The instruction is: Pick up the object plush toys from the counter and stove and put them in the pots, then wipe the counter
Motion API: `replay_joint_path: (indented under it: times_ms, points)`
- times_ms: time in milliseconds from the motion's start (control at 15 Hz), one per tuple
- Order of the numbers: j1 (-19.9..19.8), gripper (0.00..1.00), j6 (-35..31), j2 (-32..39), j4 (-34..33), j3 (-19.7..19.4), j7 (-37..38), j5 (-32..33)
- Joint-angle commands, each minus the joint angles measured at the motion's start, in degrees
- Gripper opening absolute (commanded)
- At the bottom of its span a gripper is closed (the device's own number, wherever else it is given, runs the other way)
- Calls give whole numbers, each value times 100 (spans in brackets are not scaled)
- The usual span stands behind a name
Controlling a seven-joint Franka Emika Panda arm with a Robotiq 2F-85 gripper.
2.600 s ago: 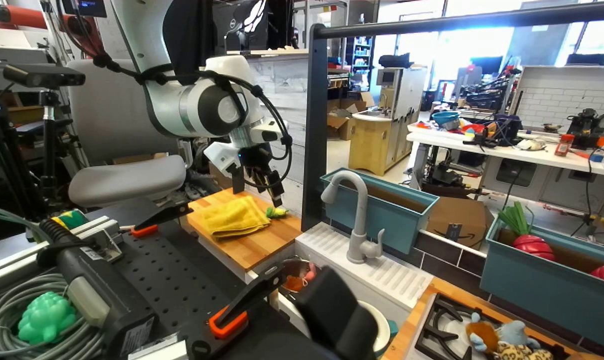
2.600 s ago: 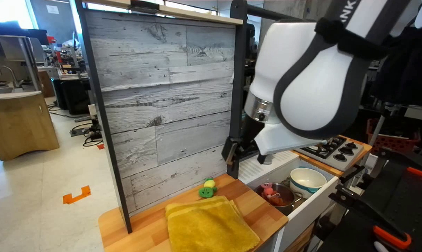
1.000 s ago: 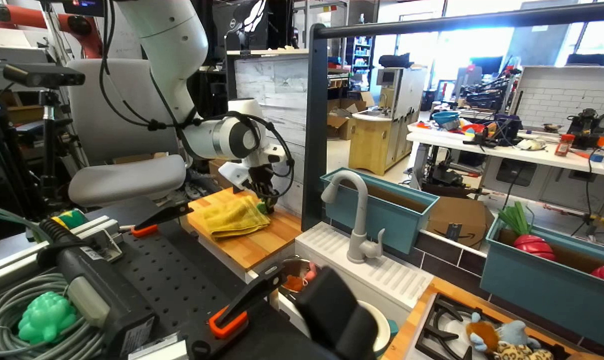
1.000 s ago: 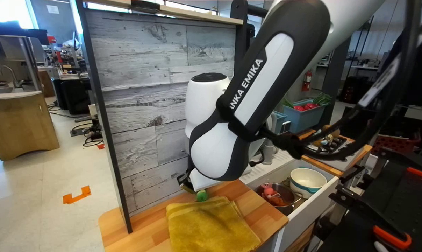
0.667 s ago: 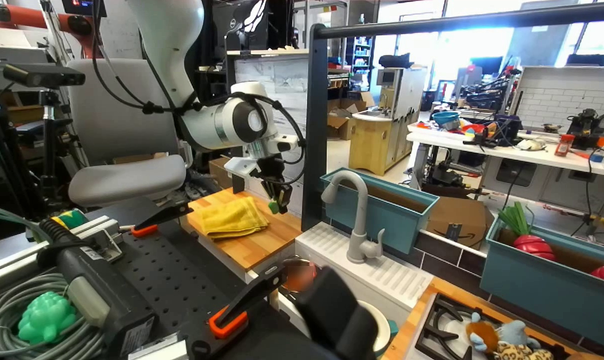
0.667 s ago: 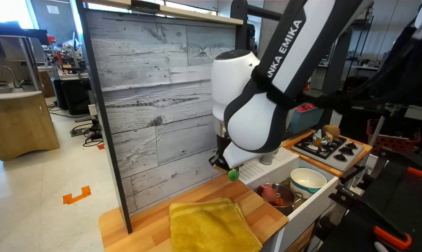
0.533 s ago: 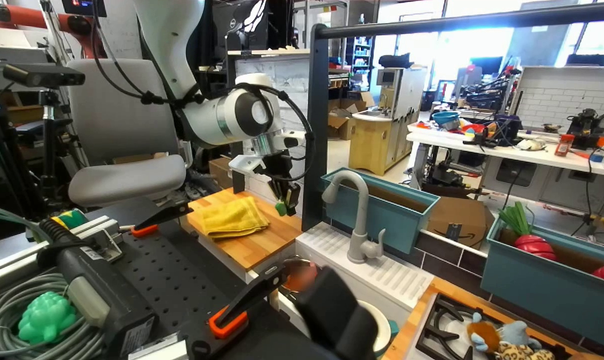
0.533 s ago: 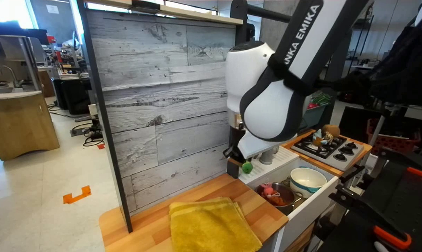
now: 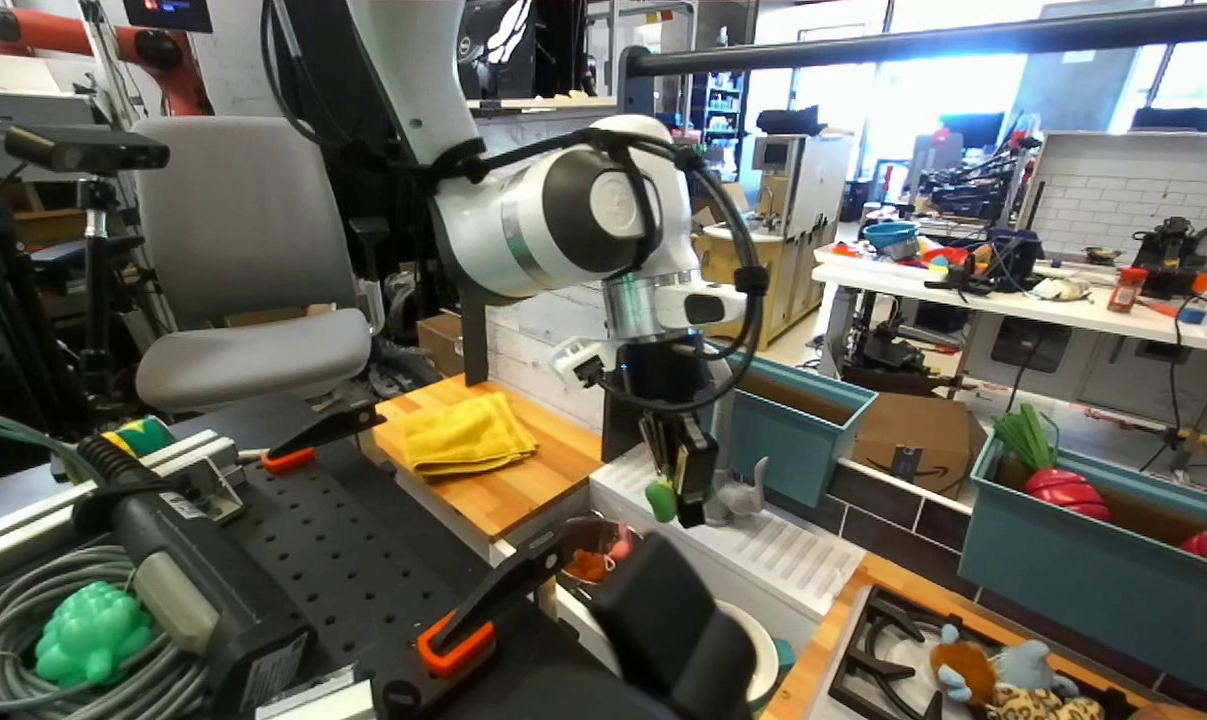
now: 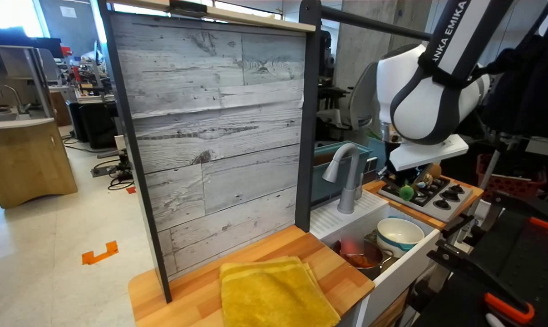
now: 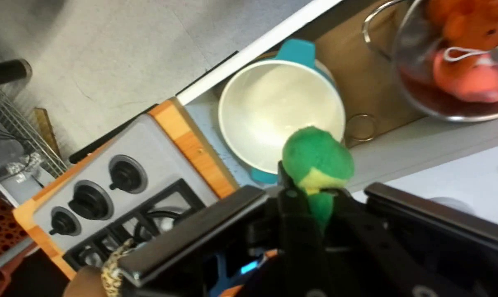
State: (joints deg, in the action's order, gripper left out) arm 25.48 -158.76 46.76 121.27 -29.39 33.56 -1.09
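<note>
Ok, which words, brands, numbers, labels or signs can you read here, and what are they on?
"NKA EMIKA": on the arm link, start cut off by a black strap.
Cardboard box: an arrow mark, no readable word.
Too small or blurred to read: white label on the black device; lit screen; wall sheet; other background print.
</note>
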Motion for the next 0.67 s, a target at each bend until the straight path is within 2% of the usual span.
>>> replay_joint_path:
  times_ms: [0, 67, 200, 333, 400, 467, 600]
  points:
    - [-856, 29, -105, -435, 135, 371, -327, -18]
    - [-1013, 31, -131, -459, 99, 451, -385, -48]
    - [-1203, 45, -82, -547, 107, 609, -516, -29]
    - [-1065, 60, -3, -628, 234, 612, -518, 132]
    - [-703, 66, -77, -615, 395, 421, -409, 377]
    - [-1087, 50, -29, -427, 59, 558, -426, 220]
    - [-873, 63, -30, -446, 184, 546, -397, 314]
